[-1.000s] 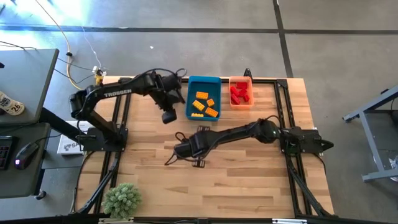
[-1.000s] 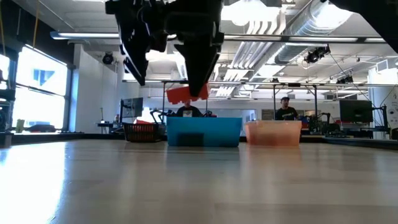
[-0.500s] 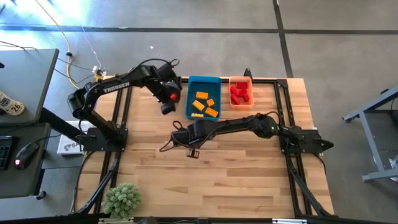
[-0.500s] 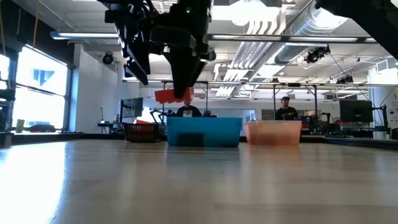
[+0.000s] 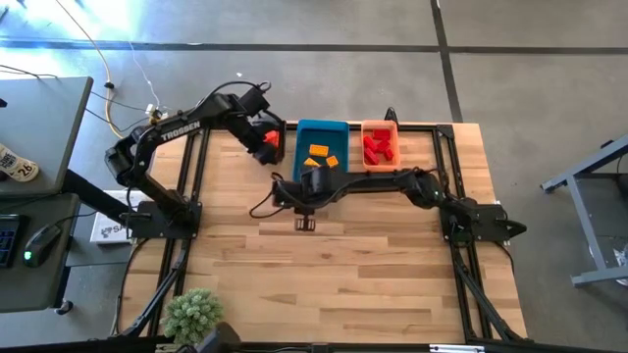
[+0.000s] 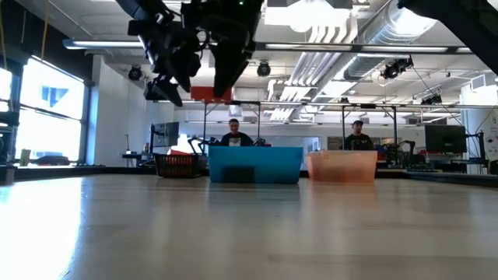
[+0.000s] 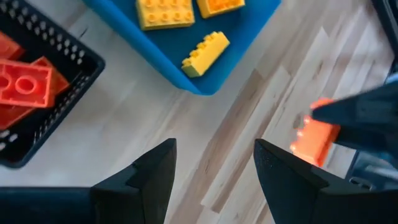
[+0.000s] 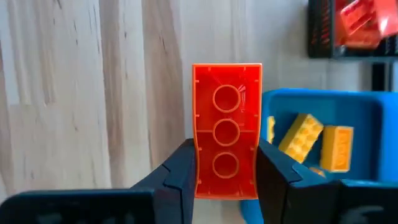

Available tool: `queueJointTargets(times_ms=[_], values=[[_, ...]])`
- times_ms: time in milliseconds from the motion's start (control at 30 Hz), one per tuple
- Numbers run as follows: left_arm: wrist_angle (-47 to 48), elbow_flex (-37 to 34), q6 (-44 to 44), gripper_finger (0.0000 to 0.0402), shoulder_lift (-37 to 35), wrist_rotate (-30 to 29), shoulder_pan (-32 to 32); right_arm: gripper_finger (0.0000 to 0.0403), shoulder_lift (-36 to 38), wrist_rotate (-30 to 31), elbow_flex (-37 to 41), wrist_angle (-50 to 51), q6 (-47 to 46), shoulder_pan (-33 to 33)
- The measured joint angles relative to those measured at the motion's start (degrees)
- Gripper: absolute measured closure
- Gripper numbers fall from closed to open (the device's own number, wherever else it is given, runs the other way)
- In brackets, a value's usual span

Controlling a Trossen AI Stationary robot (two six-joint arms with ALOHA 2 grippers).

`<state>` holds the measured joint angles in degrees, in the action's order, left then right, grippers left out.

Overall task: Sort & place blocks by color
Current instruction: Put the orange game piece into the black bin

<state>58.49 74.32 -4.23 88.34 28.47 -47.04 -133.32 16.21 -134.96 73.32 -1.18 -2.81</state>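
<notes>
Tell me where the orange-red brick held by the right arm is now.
In the right wrist view, the orange-red brick is clamped between the right gripper fingers, held above the wooden table just beside the blue bin.

You see bright, even overhead light on the table (image 5: 392, 255) and glare streaks on the floor (image 5: 59, 20). Ceiling lamps (image 6: 311, 14) blow out the low view, leaving the arms silhouetted and the near tabletop soft.
</notes>
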Motion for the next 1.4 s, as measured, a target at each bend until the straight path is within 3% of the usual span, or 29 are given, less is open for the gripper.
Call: queueJointTargets(times_ms=[133,533,800,1133,1400], values=[[-0.06,0.0,-5.76,0.0199,0.1,2.02,-0.5,0.0306,1.27,-0.22,-0.02,0.11,5.71,1.37],[-0.39,-0.02,-11.2,0.0199,0.27,21.0,0.94,0.0306,4.09,-1.91,-0.02,0.99,18.09,4.39],[-1.06,-0.02,-14.22,0.0199,0.27,21.25,3.97,0.0306,5.83,-4.56,-0.02,-2.44,23.14,4.62],[-2.2,-0.02,-13.69,0.0199,0.27,26.22,6.9,0.0306,8.19,-7.23,-0.04,-7.36,22.7,5.57],[-2.81,-0.02,-12.82,0.0201,0.27,26.37,8.54,0.0306,8.29,-8.04,-0.04,-8.45,19.97,5.55]])
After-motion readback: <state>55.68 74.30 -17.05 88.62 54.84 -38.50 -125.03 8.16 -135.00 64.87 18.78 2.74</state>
